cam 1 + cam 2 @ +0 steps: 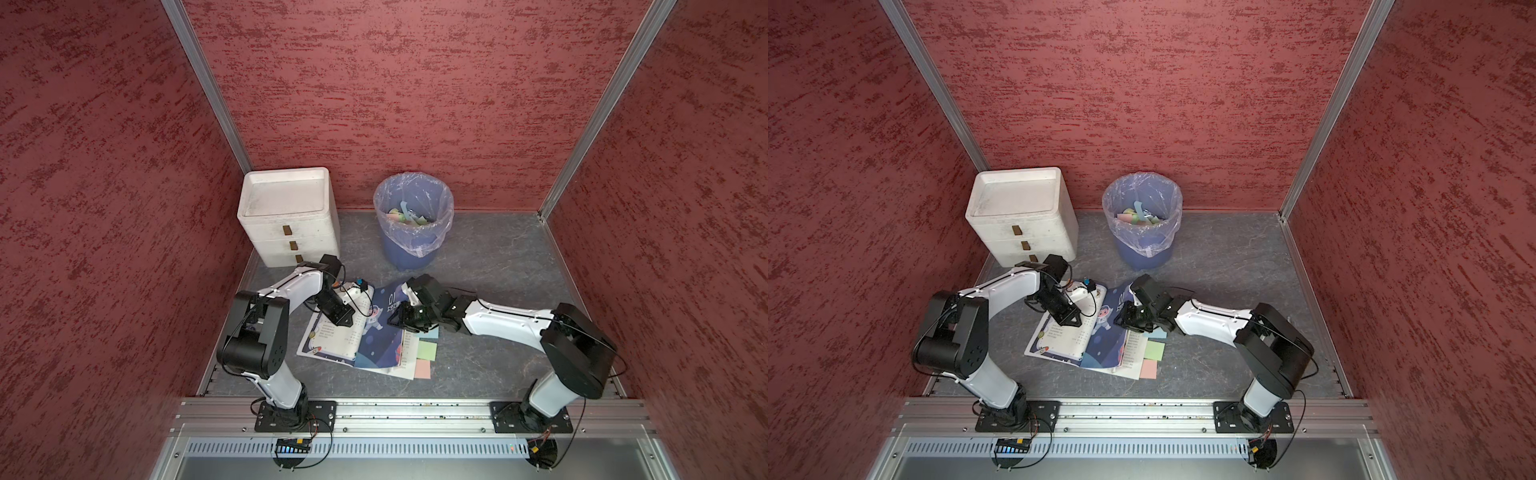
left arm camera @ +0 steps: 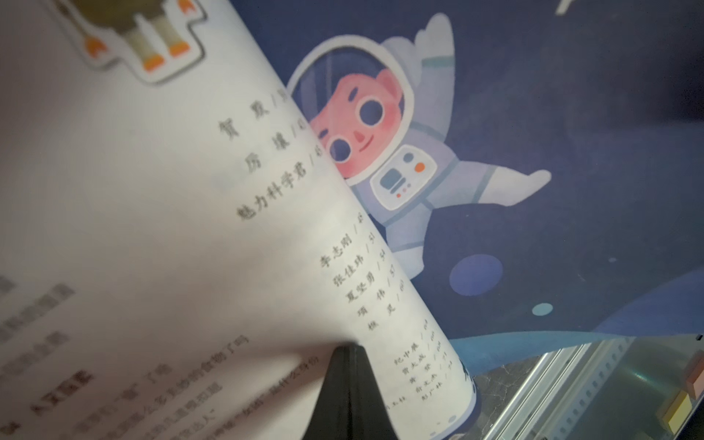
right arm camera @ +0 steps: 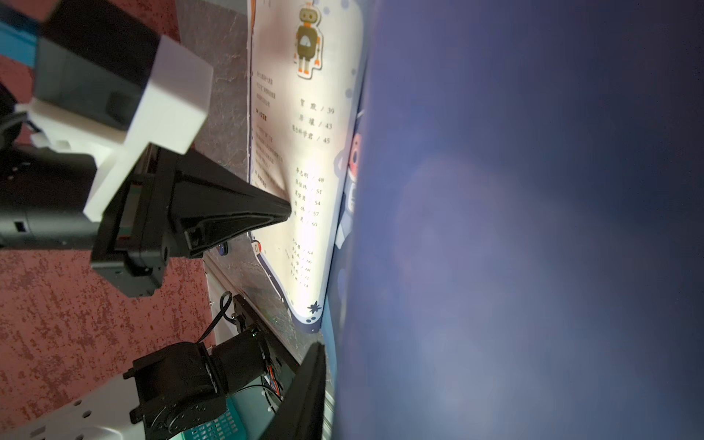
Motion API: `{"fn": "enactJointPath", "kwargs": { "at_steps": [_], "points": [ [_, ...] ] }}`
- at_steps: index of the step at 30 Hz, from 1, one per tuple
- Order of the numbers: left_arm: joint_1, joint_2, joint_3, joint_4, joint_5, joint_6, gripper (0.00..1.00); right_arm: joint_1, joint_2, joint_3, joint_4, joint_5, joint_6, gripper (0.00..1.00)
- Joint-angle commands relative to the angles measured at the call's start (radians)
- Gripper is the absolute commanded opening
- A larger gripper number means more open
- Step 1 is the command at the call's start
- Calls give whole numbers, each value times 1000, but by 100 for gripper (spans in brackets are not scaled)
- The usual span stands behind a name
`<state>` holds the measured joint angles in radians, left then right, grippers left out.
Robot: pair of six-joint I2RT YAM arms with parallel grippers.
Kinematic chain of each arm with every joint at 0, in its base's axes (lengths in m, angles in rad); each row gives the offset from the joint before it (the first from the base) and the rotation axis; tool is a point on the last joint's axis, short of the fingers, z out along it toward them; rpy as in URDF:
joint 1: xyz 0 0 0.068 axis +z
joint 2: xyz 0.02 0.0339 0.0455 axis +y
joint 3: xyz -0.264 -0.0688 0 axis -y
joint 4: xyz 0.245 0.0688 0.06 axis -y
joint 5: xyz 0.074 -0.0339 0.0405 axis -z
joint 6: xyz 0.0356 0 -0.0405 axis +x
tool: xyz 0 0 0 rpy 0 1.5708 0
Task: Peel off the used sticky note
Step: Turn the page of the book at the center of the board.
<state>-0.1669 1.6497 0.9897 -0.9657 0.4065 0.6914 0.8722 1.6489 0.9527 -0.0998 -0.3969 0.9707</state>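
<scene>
One blue page [image 3: 533, 228] blocks the right fingers [image 3: 306, 388], their gap unreadable; left fingers [image 3: 228, 213] press closed on the white page [image 3: 304, 152].

Left arm [image 1: 291, 286], right arm [image 1: 505, 322]: white shells, black joints, thin black cables; left tool [image 3: 284, 213] black, wedge-shaped.

blue sticky note [image 1: 434, 331] partly hidden
</scene>
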Motion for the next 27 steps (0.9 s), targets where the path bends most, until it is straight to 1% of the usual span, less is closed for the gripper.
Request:
{"fn": "enactJointPath", "kwargs": {
  "at_steps": [1, 4, 8, 10, 13, 16, 18, 21, 27],
  "points": [
    [84, -32, 34, -43, 10, 62, 0, 29, 21, 71, -49, 27, -38, 28],
    [157, -33, 38, -41, -28, 95, 0, 41, 51, 118, -84, 40, -49, 24],
    [228, -48, 6, -8, -110, 161, 0, 45, 58, 154, -135, 60, -72, 20],
    [251, -57, -14, 12, -144, 192, 0, 45, 47, 168, -185, 85, -100, 17],
    [253, -58, -53, 51, -196, 219, 0, 45, 20, 167, -241, 110, -128, 16],
    [228, -57, -90, 76, -219, 223, 0, 45, -11, 152, -281, 142, -142, 14],
    [200, -58, -113, 102, -227, 214, 0, 43, -42, 126, -285, 173, -143, 7],
    [141, -59, -135, 106, -222, 191, 0, 41, -76, 113, -316, 199, -155, 1],
    [-27, -63, -133, 72, -154, 111, 0, 10, -137, 110, -423, 207, -202, 0]
  ]
}}
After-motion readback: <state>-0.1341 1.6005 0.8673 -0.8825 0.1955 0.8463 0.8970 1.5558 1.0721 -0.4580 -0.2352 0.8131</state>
